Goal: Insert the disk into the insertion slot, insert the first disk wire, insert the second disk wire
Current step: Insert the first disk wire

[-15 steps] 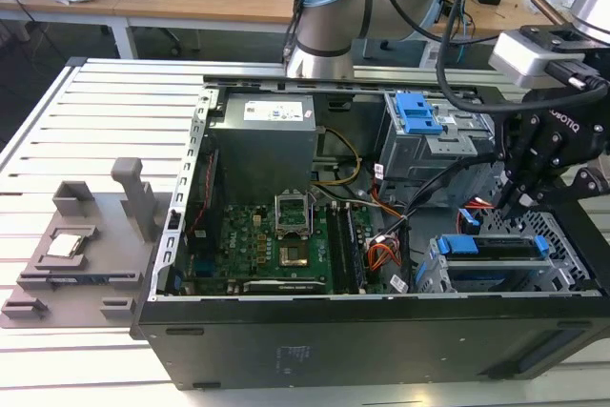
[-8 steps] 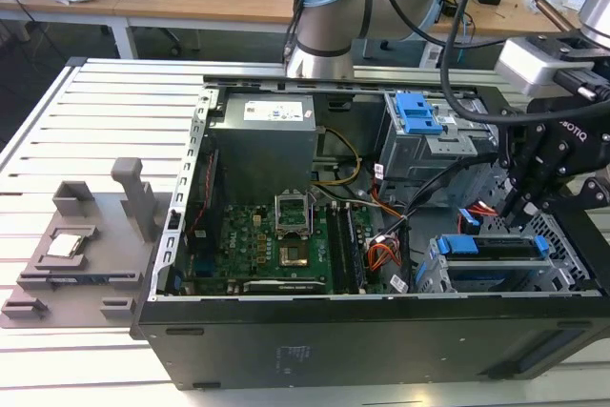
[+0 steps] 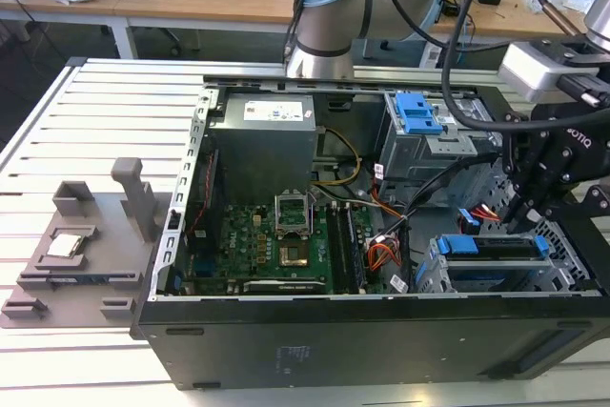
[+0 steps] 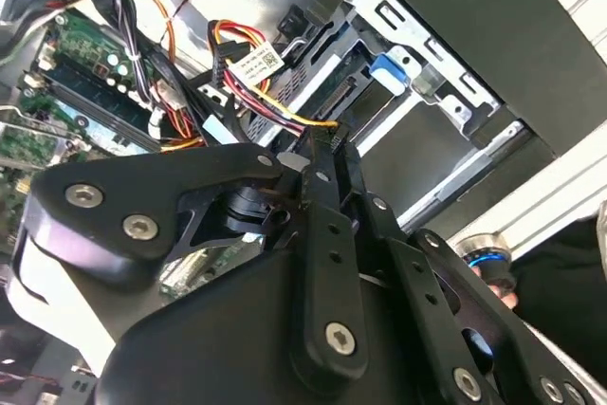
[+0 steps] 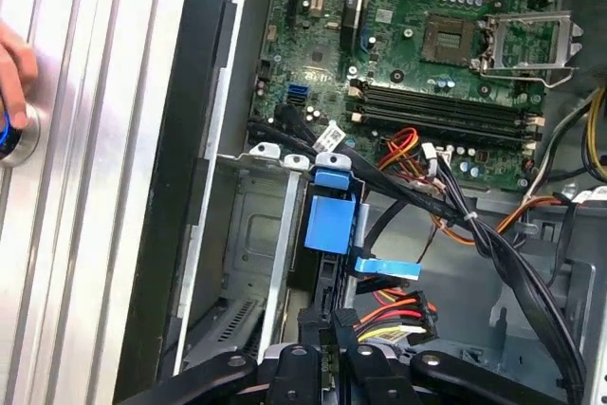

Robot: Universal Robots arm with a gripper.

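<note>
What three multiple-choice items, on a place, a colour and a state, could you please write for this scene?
1. Where is the gripper? A) over the grey fixture B) at the insertion slot C) above the power supply
2. What colour is the bracket framing the disk? A) blue B) red C) green
3. What is the gripper shut on? A) the disk B) nothing C) a wired plug
B: it hangs at the cage on the exterior view's right.
A: blue ends frame the seated disk.
C: in the second wrist view a black plug with yellow and red wires sits between its fingertips.
</note>
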